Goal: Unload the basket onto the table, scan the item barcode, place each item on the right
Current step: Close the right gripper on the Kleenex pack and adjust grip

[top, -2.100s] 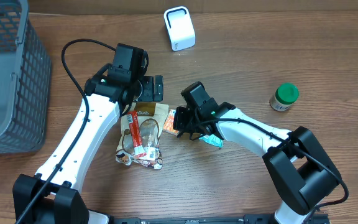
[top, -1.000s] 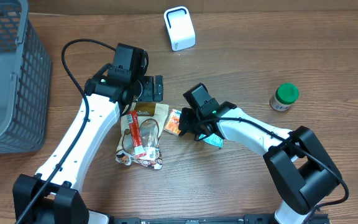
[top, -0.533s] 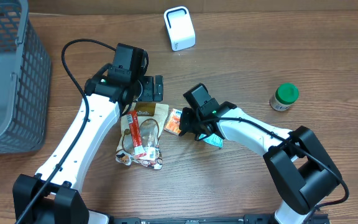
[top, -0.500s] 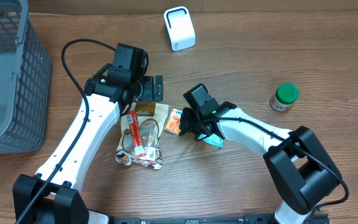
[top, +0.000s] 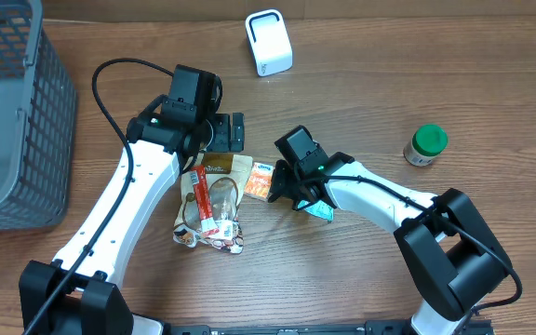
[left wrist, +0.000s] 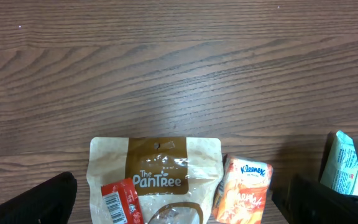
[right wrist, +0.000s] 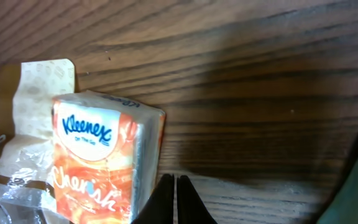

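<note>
An orange Kleenex tissue pack [top: 261, 180] [right wrist: 104, 158] [left wrist: 243, 190] lies flat on the table, leaning on the right edge of a brown PanTree snack bag [top: 220, 173] [left wrist: 156, 173]. My right gripper [top: 280, 193] [right wrist: 174, 188] is shut, with its tips at the pack's right side and nothing between them. A red bar with a barcode label [top: 203, 199] [left wrist: 121, 201] lies on the bag. My left gripper [top: 223, 134] [left wrist: 179, 205] hovers open over the bag's top edge, holding nothing. The white scanner [top: 268, 42] stands at the back.
A grey plastic basket [top: 12, 112] fills the far left. A green-lidded jar [top: 426, 144] stands at the right. A teal packet [top: 322, 211] [left wrist: 344, 167] lies under my right arm. Bare table lies below the bag.
The right gripper has shifted a little to the right beside the tissue pack. The pack's white label end now shows more plainly. The left arm has stayed still.
</note>
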Controlling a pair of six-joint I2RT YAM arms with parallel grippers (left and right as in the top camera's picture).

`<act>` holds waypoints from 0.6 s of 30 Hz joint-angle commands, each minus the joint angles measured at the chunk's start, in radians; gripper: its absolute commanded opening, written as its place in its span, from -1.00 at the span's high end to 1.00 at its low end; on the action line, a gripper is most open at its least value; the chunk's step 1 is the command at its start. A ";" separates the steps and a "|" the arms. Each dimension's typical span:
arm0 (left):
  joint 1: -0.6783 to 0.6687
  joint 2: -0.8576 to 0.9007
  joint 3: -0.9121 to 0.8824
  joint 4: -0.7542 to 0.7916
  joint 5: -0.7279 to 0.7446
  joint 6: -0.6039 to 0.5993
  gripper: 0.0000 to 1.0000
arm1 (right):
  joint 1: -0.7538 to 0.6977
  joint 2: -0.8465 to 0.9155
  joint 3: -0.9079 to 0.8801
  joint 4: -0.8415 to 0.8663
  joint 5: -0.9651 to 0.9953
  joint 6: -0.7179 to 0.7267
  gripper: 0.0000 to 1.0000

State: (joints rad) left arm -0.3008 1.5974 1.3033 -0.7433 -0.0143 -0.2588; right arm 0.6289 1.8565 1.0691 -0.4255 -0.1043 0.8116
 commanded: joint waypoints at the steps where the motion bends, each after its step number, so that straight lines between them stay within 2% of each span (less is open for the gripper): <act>1: -0.001 -0.008 0.012 0.000 0.007 -0.010 -1.00 | -0.006 0.006 0.015 0.008 -0.017 -0.006 0.77; 7: -0.001 -0.008 0.012 0.000 0.007 -0.010 -0.99 | -0.012 -0.005 0.102 -0.014 -0.054 -0.024 0.39; 12: -0.001 -0.008 0.012 0.000 0.007 -0.010 -1.00 | -0.003 0.003 0.092 0.003 -0.053 0.000 0.40; 18: -0.001 -0.008 0.012 0.000 0.007 -0.010 -0.99 | 0.021 0.020 0.048 0.112 -0.054 0.000 0.39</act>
State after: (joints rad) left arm -0.3008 1.5974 1.3033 -0.7433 -0.0143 -0.2588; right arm 0.6342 1.8595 1.1427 -0.3367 -0.1535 0.8078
